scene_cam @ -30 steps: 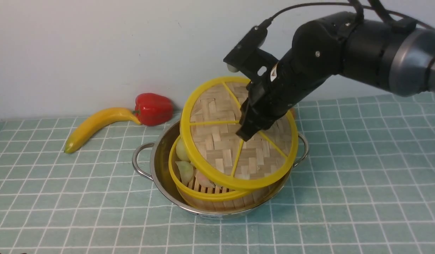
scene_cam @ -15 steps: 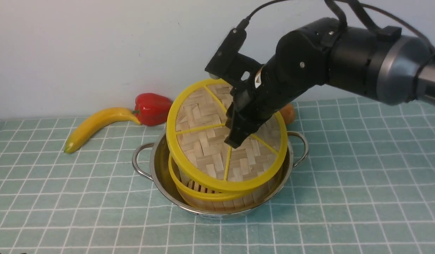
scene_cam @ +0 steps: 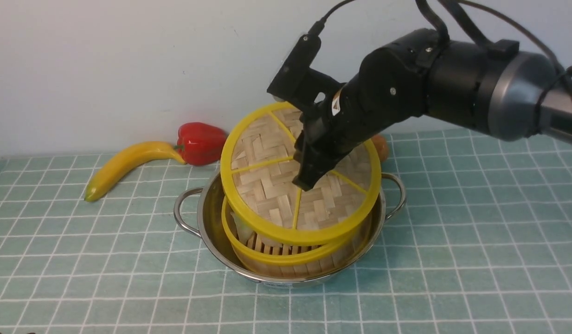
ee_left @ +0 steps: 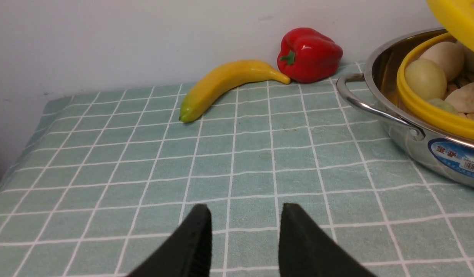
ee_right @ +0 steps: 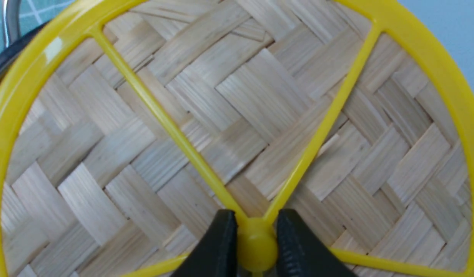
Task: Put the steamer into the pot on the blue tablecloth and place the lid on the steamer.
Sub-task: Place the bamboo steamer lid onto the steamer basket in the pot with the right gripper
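Note:
The steamer (scene_cam: 286, 260) with dumplings sits inside the steel pot (scene_cam: 207, 218) on the blue tablecloth (scene_cam: 453, 260). My right gripper (scene_cam: 309, 178) is shut on the yellow hub of the woven lid (scene_cam: 267, 185) and holds it tilted just above the steamer, its near edge close to the steamer's rim. In the right wrist view the fingers clamp the hub (ee_right: 256, 246) and the lid (ee_right: 240, 100) fills the picture. In the left wrist view my left gripper (ee_left: 244, 211) is open and empty above the cloth, left of the pot (ee_left: 375, 104) and steamer (ee_left: 425, 111).
A yellow banana (scene_cam: 123, 164) and a red bell pepper (scene_cam: 200, 143) lie at the back left by the wall. An orange fruit (scene_cam: 380, 147) shows behind the pot. The pot's loop handles (scene_cam: 183, 213) stick out left and right.
My right gripper has carried the lid a little leftward over the steamer. The lid now covers more of the dumplings and sits flatter.

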{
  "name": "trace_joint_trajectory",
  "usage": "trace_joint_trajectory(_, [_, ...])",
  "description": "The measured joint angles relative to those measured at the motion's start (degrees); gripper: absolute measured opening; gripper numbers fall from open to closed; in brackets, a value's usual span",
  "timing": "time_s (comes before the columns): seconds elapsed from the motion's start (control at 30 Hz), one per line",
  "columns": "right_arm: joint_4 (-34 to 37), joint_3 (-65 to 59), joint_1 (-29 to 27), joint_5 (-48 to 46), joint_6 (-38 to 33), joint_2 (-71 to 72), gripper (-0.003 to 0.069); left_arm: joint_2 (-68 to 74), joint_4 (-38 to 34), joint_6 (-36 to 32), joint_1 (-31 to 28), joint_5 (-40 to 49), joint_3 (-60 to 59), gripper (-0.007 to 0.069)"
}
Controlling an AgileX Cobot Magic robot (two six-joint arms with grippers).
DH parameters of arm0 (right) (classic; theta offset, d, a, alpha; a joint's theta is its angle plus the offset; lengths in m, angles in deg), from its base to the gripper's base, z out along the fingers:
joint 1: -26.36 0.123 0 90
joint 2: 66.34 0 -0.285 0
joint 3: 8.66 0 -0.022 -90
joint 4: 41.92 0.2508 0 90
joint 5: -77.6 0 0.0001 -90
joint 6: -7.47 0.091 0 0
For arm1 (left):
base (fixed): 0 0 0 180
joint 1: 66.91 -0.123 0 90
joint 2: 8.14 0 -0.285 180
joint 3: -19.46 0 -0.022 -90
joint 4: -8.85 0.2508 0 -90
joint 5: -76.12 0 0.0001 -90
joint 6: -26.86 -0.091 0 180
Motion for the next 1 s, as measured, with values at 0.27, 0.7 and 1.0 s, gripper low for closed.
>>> trace_joint_trajectory(0.27, [1.1, 0.0, 0.0, 0.0, -0.2, -0.9, 0.0148, 0.0, 0.0, 0.0, 0.0, 0.0, 0.0, 0.0243])
trace_joint_trajectory(0.7, [3.1, 0.0, 0.1, -0.6, -3.2, -2.3, 0.0148, 0.0, 0.0, 0.0, 0.0, 0.0, 0.0, 0.0243])
trace_joint_trajectory(1.0, [2.0, 0.0, 2.9, 0.6, -8.2, -3.0, 0.0148, 0.0, 0.0, 0.0, 0.0, 0.0, 0.0, 0.0243])
